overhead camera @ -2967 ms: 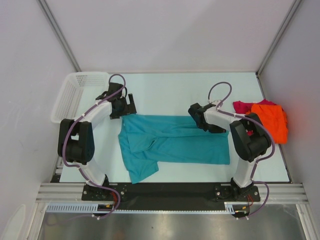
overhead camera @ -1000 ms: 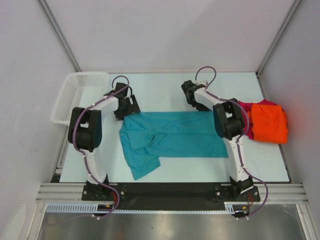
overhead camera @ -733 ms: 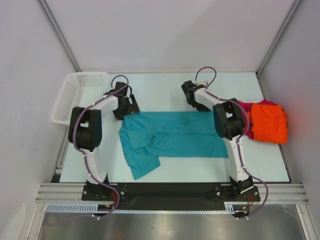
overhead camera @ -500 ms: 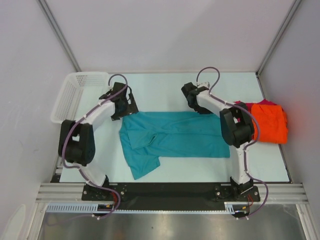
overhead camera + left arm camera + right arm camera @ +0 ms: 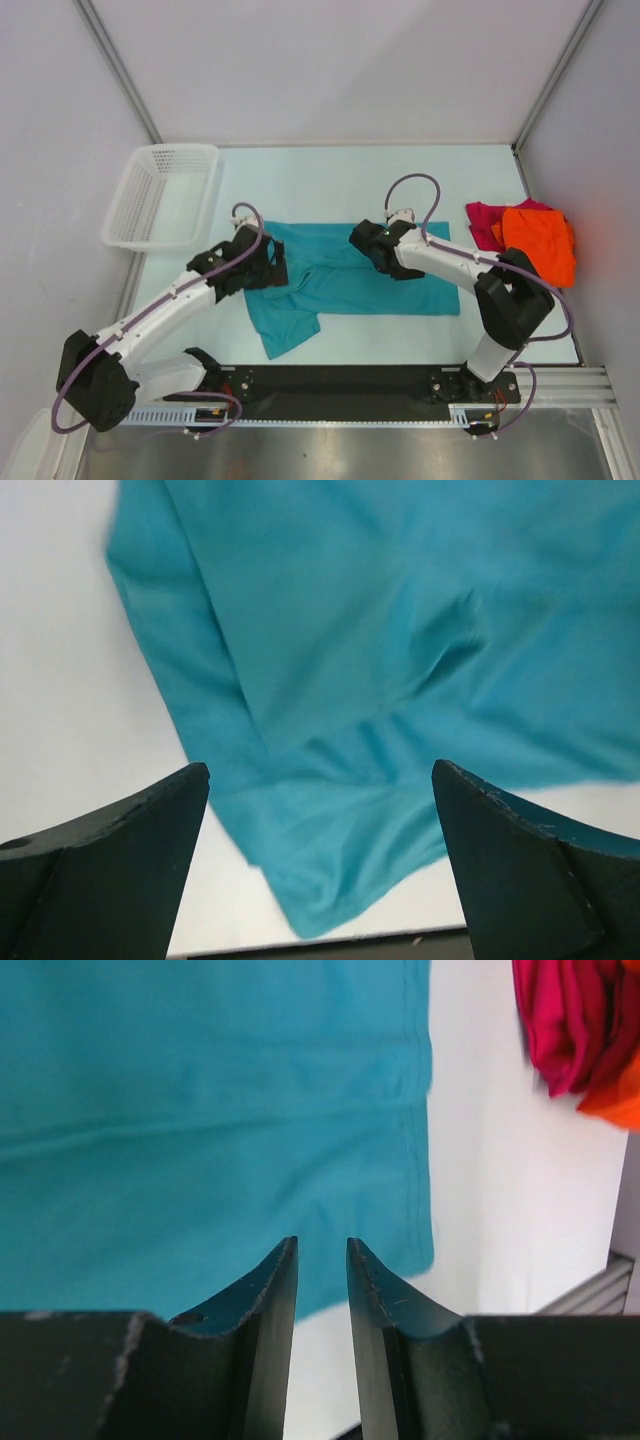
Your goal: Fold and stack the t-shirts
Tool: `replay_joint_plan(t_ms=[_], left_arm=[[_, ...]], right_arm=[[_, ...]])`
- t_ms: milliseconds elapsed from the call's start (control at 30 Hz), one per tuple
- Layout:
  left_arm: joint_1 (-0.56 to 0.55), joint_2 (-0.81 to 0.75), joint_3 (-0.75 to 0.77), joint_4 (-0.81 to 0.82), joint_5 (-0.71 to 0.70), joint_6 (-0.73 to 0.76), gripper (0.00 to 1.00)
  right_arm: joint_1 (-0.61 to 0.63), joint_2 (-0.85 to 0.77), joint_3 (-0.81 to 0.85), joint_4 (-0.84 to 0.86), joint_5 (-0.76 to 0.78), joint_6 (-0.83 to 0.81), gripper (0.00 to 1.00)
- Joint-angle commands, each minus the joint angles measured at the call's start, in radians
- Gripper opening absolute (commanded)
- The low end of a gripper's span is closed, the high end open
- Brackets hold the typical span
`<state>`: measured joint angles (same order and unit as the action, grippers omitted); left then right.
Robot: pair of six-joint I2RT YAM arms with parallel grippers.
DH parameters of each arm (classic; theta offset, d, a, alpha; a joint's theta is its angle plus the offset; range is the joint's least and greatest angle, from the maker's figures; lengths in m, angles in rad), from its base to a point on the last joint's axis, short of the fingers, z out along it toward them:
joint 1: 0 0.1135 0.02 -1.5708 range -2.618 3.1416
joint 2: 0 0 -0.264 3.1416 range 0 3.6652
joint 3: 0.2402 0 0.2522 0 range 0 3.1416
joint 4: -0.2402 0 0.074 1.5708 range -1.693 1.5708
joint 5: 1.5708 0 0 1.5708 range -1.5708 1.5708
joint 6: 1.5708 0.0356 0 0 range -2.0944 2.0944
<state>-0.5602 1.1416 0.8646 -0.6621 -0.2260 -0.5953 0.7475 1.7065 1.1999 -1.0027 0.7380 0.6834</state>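
The teal-blue t-shirt (image 5: pixel 400 280) lies spread across the middle of the table, rumpled at its left end, with a flap pointing to the front edge. My left gripper (image 5: pixel 268 268) hovers over that left end, jaws wide open and empty; the cloth (image 5: pixel 350 680) fills its wrist view between the fingers (image 5: pixel 120 860). My right gripper (image 5: pixel 362 243) is over the shirt's right end, empty, jaws only a narrow gap apart (image 5: pixel 322 1245), with the shirt's hem (image 5: pixel 200 1110) below. The orange t-shirt (image 5: pixel 540 245) lies on the magenta-red one (image 5: pixel 485 215) at the right.
A white mesh basket (image 5: pixel 120 225) stands at the far left corner. The orange and magenta pile also shows in the right wrist view (image 5: pixel 565 1020). The table's black front rail (image 5: pixel 340 380) runs below the shirt. Grey walls close in on the three other sides.
Both grippers have left the shirt's far edge and moved toward the near side, over the shirt. The left arm has risen a little. The shirt has stayed almost in place.
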Motion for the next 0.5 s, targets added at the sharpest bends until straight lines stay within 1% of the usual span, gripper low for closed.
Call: replay_joint_plan(t_ms=[0,33,100,133,233,467], left_arm=[[-0.107,-0.074,-0.13,-0.044,-0.021,-0.153,0.99],[-0.16,-0.091,-0.162,-0.041,-0.042,-0.173,1.0],[-0.207,-0.092,-0.186,-0.034,-0.05,-0.219,1.0],[-0.251,-0.091,-0.205,-0.031,-0.053,-0.23,0.99],[-0.334,-0.075,-0.237,-0.014,-0.067,-0.268,1.0],[-0.44,-0.083,-0.289,-0.008,-0.058,-0.342,0.99]], right_arm=[[0.029,-0.12,-0.055,-0.082,-0.005,0.131,0.32],[0.03,-0.145,-0.069,-0.091,-0.003,0.151,0.32],[0.042,-0.163,-0.071,-0.117,0.004,0.166,0.33],[0.044,-0.182,-0.072,-0.12,0.001,0.168,0.33],[0.046,-0.203,-0.079,-0.113,-0.009,0.163,0.33],[0.023,-0.202,-0.077,-0.085,-0.026,0.14,0.34]])
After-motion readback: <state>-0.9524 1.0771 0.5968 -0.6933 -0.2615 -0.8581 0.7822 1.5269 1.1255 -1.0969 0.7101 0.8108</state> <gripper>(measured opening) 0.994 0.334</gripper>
